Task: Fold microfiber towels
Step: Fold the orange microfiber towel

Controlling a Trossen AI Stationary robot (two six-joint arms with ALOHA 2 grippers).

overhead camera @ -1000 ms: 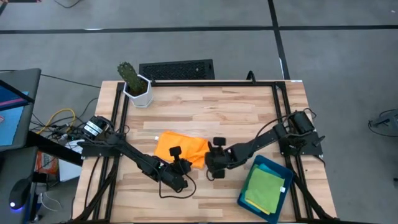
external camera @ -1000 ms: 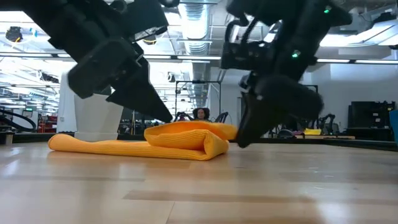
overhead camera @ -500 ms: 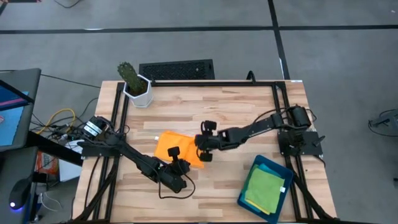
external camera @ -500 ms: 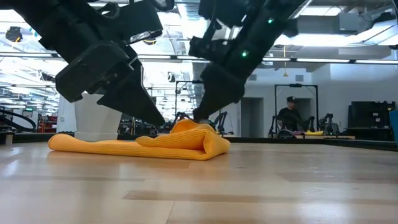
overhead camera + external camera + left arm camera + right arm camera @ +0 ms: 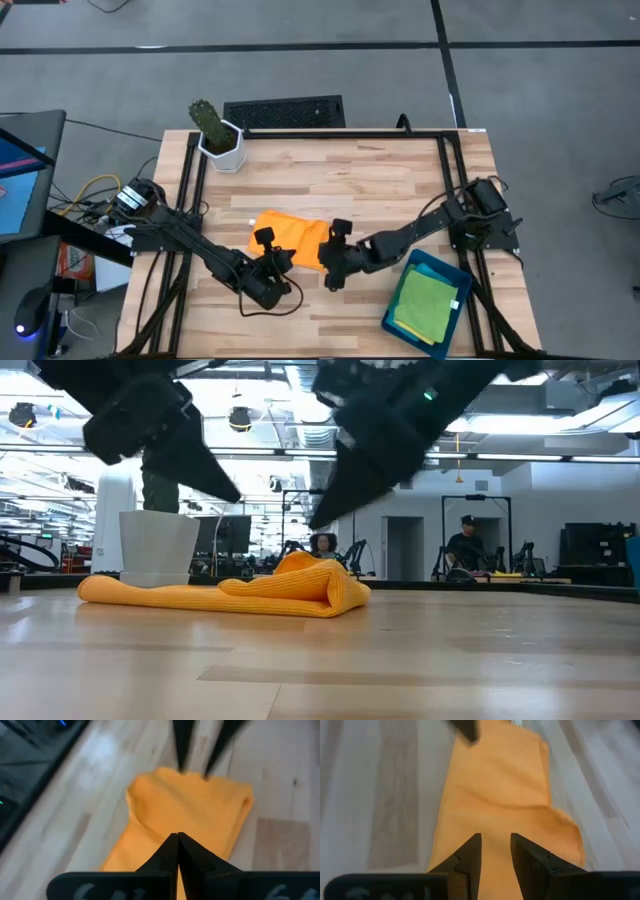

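Observation:
The orange towel [image 5: 288,236] lies folded and bunched on the table's middle, and also shows in the low view [image 5: 230,592]. My left gripper [image 5: 283,258] hangs shut just above the towel's near edge, its closed tips visible in the left wrist view [image 5: 177,839]. My right gripper [image 5: 323,256] hangs a little open above the towel's right end [image 5: 495,845], touching nothing. A green towel [image 5: 424,304] lies in the teal tray [image 5: 448,272] at the near right. Blue and yellow towels show beneath the green one.
A white pot with a cactus [image 5: 218,140] stands at the table's far left corner. A black grille [image 5: 283,112] lies beyond the far edge. Bare wood lies in front of the towel [image 5: 330,670]. People show far off in the room [image 5: 463,545].
My right gripper has swept from the towel's right end toward the left over the towel, then drawn back right and up, clear of it. The towel's right part now lies folded in as a hump. My left gripper has risen and moved slightly left.

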